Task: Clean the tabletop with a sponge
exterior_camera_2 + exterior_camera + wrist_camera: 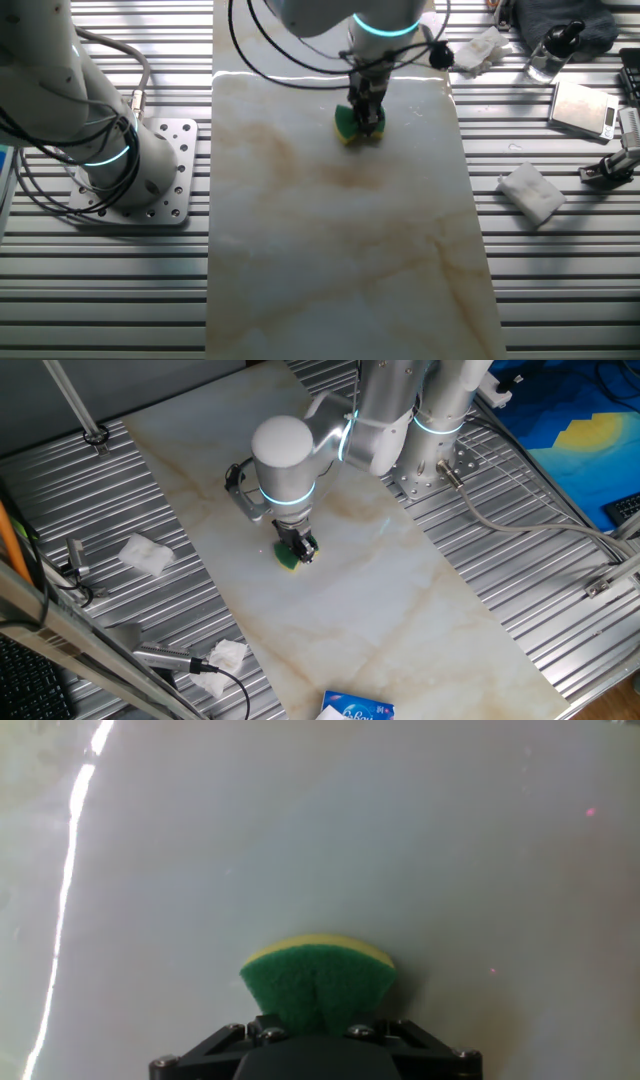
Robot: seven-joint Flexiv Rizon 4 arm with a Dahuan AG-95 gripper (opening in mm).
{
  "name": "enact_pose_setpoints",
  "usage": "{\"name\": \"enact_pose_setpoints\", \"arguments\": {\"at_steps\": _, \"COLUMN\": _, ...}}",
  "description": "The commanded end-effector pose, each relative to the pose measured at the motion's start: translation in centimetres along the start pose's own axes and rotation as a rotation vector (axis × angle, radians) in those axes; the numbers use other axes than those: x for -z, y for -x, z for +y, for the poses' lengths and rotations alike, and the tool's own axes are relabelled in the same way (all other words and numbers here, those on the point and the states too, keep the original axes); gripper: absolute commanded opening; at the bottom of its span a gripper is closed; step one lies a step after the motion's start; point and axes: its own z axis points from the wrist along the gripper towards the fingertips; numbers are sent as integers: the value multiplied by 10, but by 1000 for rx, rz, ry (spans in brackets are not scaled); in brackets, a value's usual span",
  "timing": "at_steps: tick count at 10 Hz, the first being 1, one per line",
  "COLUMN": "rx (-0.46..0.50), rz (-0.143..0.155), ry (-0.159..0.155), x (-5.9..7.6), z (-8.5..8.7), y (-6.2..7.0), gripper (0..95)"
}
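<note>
The tabletop point(340, 590) is a long off-white marble-look slab with faint brown veins; it also shows in the other fixed view point(340, 250) and fills the hand view point(320, 840). My gripper point(297, 549) points straight down and is shut on the sponge point(289, 559), a small yellow block with a green layer. The sponge is pressed onto the slab. In the other fixed view the gripper point(365, 115) holds the sponge point(348, 124) near the slab's far end. In the hand view the squeezed sponge point(318, 978) bulges out between the jaws, green side towards the camera.
Ribbed grey metal point(520, 560) surrounds the slab. Crumpled white tissues point(145, 553) point(222, 656) lie on the metal to the left. A blue packet point(358, 710) sits at the slab's near end. The arm's base point(110, 150), a bottle point(553, 48) and a scale point(583, 108) stand aside.
</note>
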Motion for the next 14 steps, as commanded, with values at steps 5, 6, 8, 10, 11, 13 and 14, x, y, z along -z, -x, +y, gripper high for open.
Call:
{"name": "enact_pose_setpoints", "arguments": {"at_steps": 5, "rx": -18, "rz": 12, "ry": -4, "x": 2, "z": 17, "y": 11, "gripper": 380}}
{"name": "enact_pose_setpoints", "arguments": {"at_steps": 6, "rx": -21, "rz": 10, "ry": 0, "x": 4, "z": 21, "y": 12, "gripper": 380}}
{"name": "enact_pose_setpoints", "arguments": {"at_steps": 8, "rx": -28, "rz": 3, "ry": 15, "x": 3, "z": 26, "y": 17, "gripper": 380}}
{"name": "enact_pose_setpoints", "arguments": {"at_steps": 10, "rx": -25, "rz": 5, "ry": 21, "x": 6, "z": 28, "y": 30, "gripper": 380}}
{"name": "enact_pose_setpoints", "arguments": {"at_steps": 11, "rx": -25, "rz": 7, "ry": 19, "x": 8, "z": 27, "y": 39, "gripper": 380}}
{"name": "enact_pose_setpoints", "arguments": {"at_steps": 13, "rx": -19, "rz": 2, "ry": 15, "x": 3, "z": 23, "y": 48, "gripper": 380}}
{"name": "enact_pose_setpoints", "arguments": {"at_steps": 14, "rx": -13, "rz": -3, "ry": 14, "x": 0, "z": 21, "y": 50, "gripper": 380}}
